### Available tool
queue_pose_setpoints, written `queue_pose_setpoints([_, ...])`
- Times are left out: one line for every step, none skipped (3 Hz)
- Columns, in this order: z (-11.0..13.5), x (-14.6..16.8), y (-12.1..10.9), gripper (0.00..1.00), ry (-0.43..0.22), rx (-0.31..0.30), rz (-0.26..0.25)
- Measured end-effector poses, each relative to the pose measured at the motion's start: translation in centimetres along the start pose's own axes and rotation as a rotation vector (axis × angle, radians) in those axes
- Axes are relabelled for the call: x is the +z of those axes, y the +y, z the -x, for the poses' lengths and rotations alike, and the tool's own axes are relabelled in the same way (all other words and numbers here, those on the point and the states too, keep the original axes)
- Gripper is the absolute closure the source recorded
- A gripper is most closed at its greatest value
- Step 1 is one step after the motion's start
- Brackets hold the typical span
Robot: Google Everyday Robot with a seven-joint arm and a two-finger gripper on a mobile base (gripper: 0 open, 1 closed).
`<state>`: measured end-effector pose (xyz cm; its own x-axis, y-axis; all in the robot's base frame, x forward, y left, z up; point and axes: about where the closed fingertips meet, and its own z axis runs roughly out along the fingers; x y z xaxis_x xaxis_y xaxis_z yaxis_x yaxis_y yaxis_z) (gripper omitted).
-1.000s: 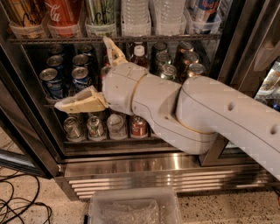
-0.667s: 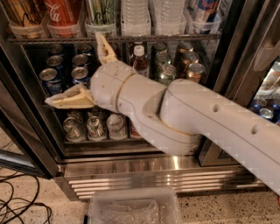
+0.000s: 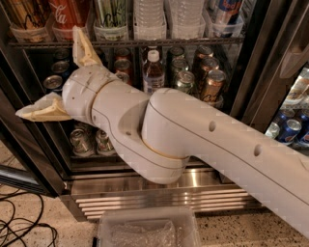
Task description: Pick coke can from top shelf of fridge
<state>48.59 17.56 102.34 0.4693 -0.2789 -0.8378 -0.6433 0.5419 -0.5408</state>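
The coke can (image 3: 67, 14) is sitting at the left of the fridge's (image 3: 169, 193) top shelf (image 3: 159, 42), while the gripper (image 3: 47, 71) is hovering just below it, empty, fingers splayed wide, one pointing up at the shelf, the other pointing left.

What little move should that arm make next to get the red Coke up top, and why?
Probably lift the tool a little and lean it in toward the coke can. Its fingers are spread open, but it hangs in front of the fridge mostly below the top shelf, level with the lower cans, while the coke can stands above its upper finger.
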Motion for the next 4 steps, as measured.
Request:
queue_pose_setpoints([0.1, 0.3, -0.4, 0.00, 0.004, 0.023, -0.032])
queue_pose_setpoints([3.3, 2.1, 2.5, 0.00, -0.052, 0.108, -0.039])
queue_pose_setpoints([4.2, 4.2, 5.9, 0.00, -0.033, 0.110, -0.070])
queue_pose_setpoints([3.3, 5.2, 7.5, 0.00, 0.066, 0.027, -0.158])
